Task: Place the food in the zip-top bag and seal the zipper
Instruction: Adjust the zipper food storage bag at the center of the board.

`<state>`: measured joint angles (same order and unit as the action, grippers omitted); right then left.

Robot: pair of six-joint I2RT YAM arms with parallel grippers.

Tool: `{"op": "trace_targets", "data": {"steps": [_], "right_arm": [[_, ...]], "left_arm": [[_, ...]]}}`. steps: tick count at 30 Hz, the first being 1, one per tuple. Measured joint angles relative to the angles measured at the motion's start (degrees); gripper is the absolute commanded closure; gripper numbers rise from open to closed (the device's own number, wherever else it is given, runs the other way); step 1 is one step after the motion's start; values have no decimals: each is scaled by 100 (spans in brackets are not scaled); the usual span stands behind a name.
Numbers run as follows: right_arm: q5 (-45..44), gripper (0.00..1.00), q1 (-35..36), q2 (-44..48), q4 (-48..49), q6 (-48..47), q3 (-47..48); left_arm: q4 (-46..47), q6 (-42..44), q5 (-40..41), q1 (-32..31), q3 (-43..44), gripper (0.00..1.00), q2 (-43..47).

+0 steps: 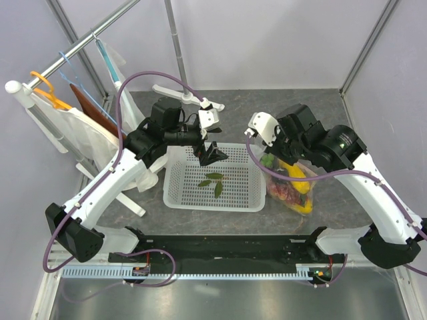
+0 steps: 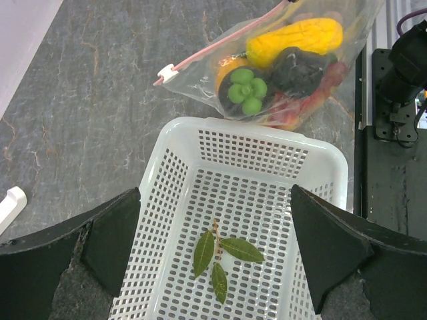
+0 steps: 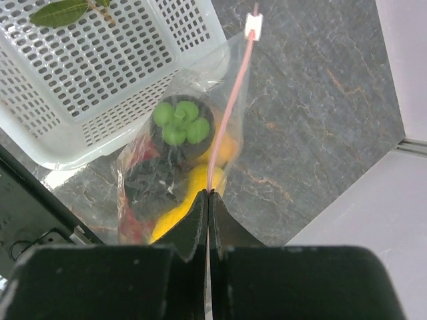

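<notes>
A clear, floppy zip-top plastic bag point(image 1: 291, 185) lies on the grey stone-patterned tabletop point(image 2: 100, 100), against the right side of a white mesh plastic basket point(image 1: 213, 203). Inside the bag are a yellow mango point(image 2: 297, 39), a dark mangosteen point(image 3: 177, 127) with a green cap, and red fruits point(image 3: 132, 227). The right tool point(image 3: 208, 200) is pinched tight on the bag's narrow pink zipper strip point(image 3: 230, 113), partway along it. A small white slider point(image 3: 252, 25) sits at the strip's far end. The left tool point(image 1: 212, 155) hangs above the basket, jaws wide apart, holding nothing. Three loose green leaves point(image 2: 220, 257) lie in the basket.

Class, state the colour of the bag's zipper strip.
The zipper is pink, its slider white; clearest in the right wrist view.
</notes>
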<state>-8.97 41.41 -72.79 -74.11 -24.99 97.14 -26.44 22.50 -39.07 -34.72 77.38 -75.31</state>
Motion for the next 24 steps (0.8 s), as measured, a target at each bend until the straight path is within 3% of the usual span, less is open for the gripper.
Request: {"op": "trace_targets", "data": {"steps": [5,7,8,11,13,15,18,21,22,24], "right_arm": [[31,97,0,11,-35,-11,7],[55,66,0,11,-59,-22,-4],[72,34,0,4,-76,-26,-4],[136,13,0,-31,-166,-66,-4],[179,8,0,-76,-214,-94,-2],[221,6,0,-129,-247,-133,-2],[286,11,0,-219,-297,-151,-2],[321,23,2,-306,-313,-166,-4],[339,34,2,-334,-313,-173,-4],[398,46,4,-385,-315,-184,-4]], "left_arm": [[0,0,0,2,0,0,0],[0,0,0,2,0,0,0],[0,0,-2,2,0,0,0],[0,0,-2,2,0,0,0],[0,0,-4,2,0,0,0],[0,0,-7,0,0,0,0],[2,0,-7,2,-11,0,0],[2,0,-7,2,-52,0,0],[-2,0,-7,2,-70,0,0],[-4,0,-7,2,-98,0,0]]}}
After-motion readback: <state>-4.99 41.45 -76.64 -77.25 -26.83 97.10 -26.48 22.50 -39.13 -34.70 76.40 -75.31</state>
